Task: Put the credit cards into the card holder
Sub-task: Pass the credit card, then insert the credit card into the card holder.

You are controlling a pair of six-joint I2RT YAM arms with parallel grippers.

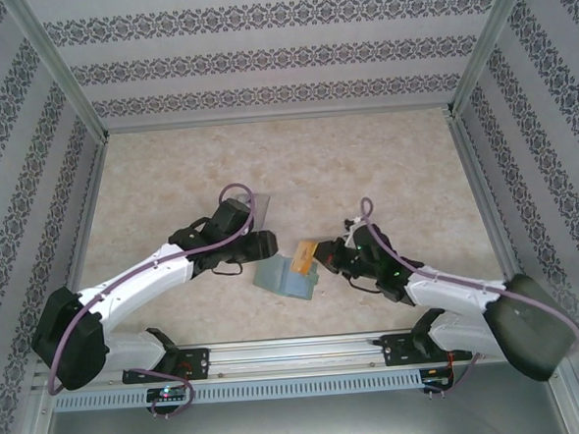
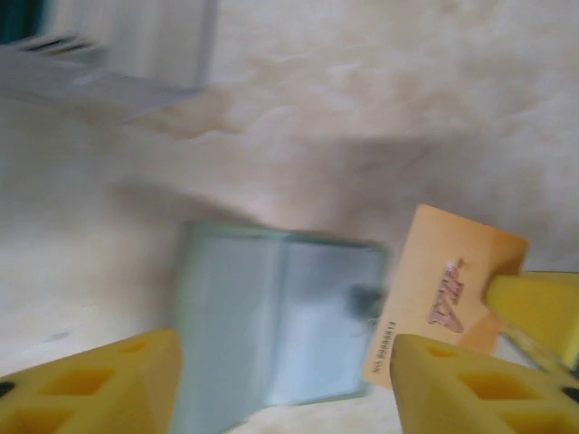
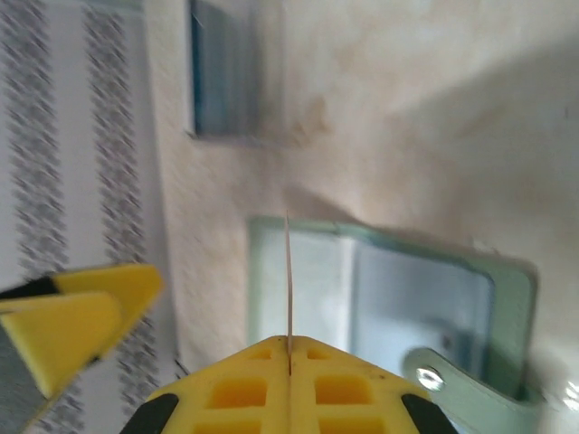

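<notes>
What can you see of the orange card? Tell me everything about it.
The orange-yellow card is thin, stiff-looking plastic with raised numbers and a logo on its face. The right gripper pinches one end and holds it tilted over the edge of the open green wallet. Whether it touches the wallet is unclear.

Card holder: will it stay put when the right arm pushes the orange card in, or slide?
Probably slides: the card holder lies open, flat on the smooth table, seemingly with nothing pinning it. Likely floppy too, given its fold and loose snap tab. The orange card, straight and edge-on in the right gripper, looks stiffer.
</notes>
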